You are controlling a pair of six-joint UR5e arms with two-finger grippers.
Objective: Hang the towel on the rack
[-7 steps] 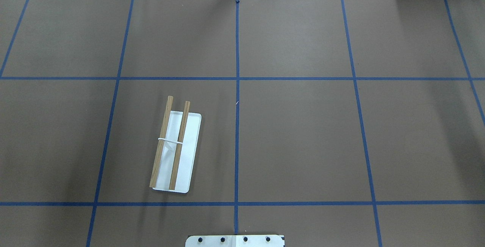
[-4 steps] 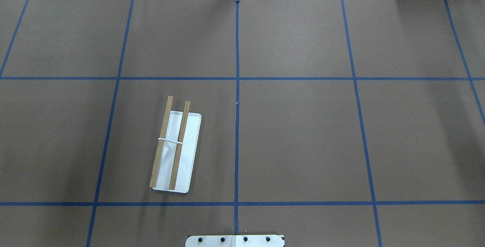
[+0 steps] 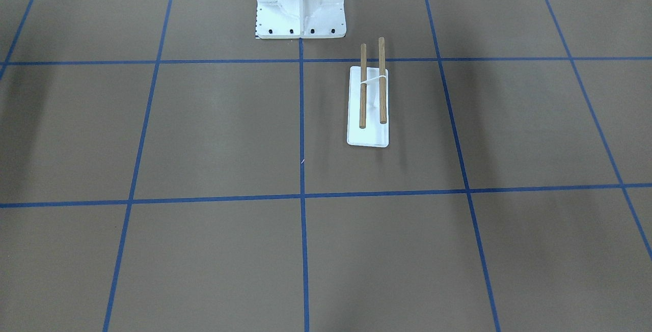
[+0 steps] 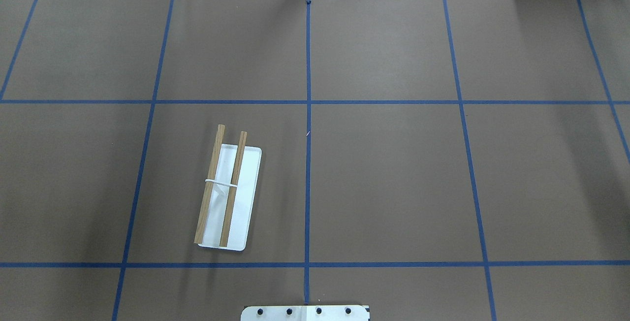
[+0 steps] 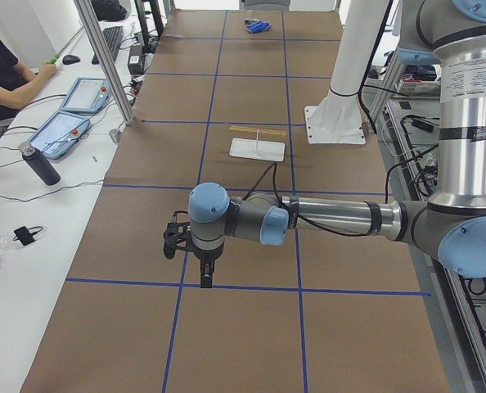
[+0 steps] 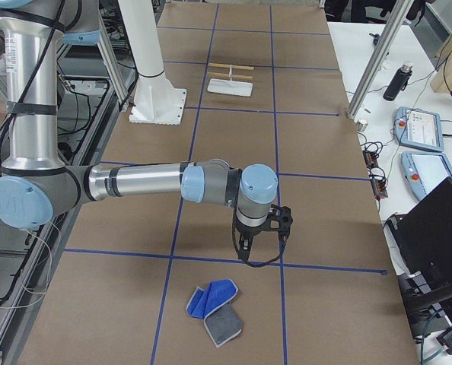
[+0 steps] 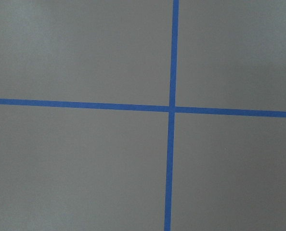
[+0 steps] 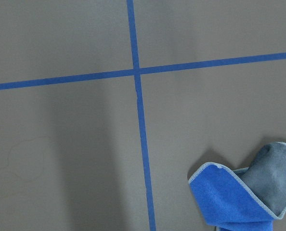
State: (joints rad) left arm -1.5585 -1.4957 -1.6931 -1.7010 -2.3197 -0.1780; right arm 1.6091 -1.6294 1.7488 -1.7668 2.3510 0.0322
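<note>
Towel (image 6: 211, 299) lay crumpled near my right gripper (image 6: 261, 242), on the side away from the rack (image 6: 230, 87), so that arm was nearer; whether the gripper was spread or closed I couldn't tell.

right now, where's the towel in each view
Front-facing: not in it.
Overhead: not in it.
Exterior left: towel at top centre, far off.
Exterior right: towel at bottom centre, close to the camera.
Left wrist: not in it.
Right wrist: towel in the bottom-right corner.
Shared landmark: the blue tape grid shows in every view.
</note>
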